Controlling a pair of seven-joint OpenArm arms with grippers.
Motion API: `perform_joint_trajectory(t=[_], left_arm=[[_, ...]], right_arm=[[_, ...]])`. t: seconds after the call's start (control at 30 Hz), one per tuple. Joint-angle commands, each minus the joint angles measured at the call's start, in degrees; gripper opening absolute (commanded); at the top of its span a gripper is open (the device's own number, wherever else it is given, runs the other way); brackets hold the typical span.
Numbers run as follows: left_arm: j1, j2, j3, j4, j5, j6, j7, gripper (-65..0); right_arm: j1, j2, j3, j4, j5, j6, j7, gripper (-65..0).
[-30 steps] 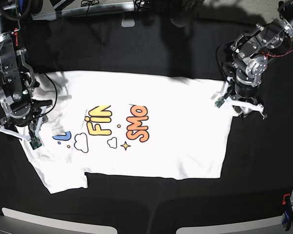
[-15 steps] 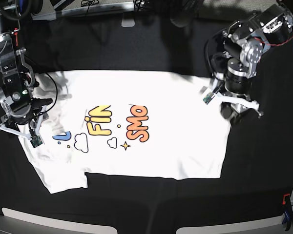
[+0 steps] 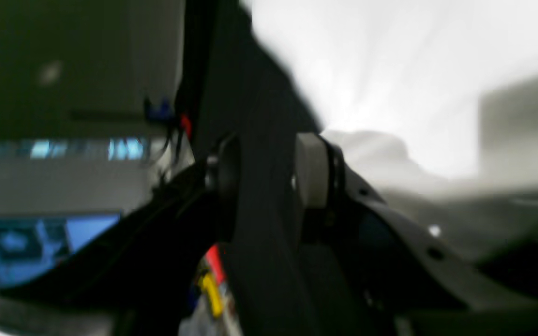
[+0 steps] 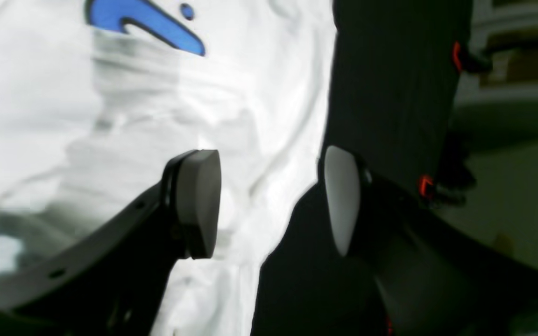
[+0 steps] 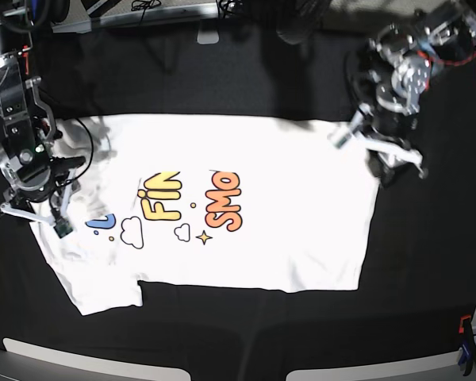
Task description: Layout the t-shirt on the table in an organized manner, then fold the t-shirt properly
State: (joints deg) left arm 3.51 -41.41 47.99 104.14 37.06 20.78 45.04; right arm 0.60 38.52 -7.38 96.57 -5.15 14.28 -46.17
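Base view: the t-shirt (image 5: 246,202) lies print-up, mostly flat, across the middle of the table (image 5: 246,87).

Right claw (image 4: 269,200) hovers with jaws apart over the shirt's bunched sleeve near the table's left edge; nothing is held. Left claw (image 5: 377,147) sits above the hem toward the right edge, too blurred to tell its state. To spread well, I judge each should pinch one layer and pull outward evenly. Print reads "FIN" and "SMO"; the remainder is unreadable.

Everything looks blurry here. The left gripper (image 3: 269,186) sits in the middle, dark, with its jaws close together. Bright white t-shirt (image 3: 390,70) fills the top right corner
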Motion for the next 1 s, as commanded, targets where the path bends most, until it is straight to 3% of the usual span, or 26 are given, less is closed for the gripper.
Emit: perform_joint_trajectory(t=[0.0,0.1,0.17,0.43,0.67,0.83,0.97], left_arm=[[0.42,-0.52,-0.35,2.29,0.42,-2.01,-0.55,-46.7],[2.14,-0.55,-0.35,3.37,-6.12,-9.94,-1.27,-46.7],[3.39,-0.50,-0.35,2.51,-7.61,-12.26,-2.01,-46.7],[5.05,-0.33,-0.28,-5.42,-7.10,-12.59,-1.70,-44.3],[5.03,-0.20,-0.31,-6.69,-6.51,-12.55,-9.57,-44.3],[4.55,-0.17,-0.31,-8.13,-6.71,-13.33,-13.09,-44.3],[3.10,0.37,-0.31,-15.19,-8.20,-13.77,-13.16,-44.3]], right_arm=[[1.11,1.03,0.59,2.14,-0.63,0.33,1.14,-30.8],[1.11,1.18,0.59,5.01,-0.61,0.42,-0.04,-30.8],[1.11,1.16,0.59,6.51,-0.61,0.44,-1.16,-30.8],[1.11,1.16,0.59,7.63,-0.61,0.39,-1.31,-30.8],[1.09,1.14,0.59,7.63,0.11,0.46,-1.64,-30.8],[-0.57,1.16,0.59,7.89,4.50,6.69,-2.34,-30.8],[-3.80,1.18,0.59,9.14,5.16,7.87,-2.29,-30.8]])
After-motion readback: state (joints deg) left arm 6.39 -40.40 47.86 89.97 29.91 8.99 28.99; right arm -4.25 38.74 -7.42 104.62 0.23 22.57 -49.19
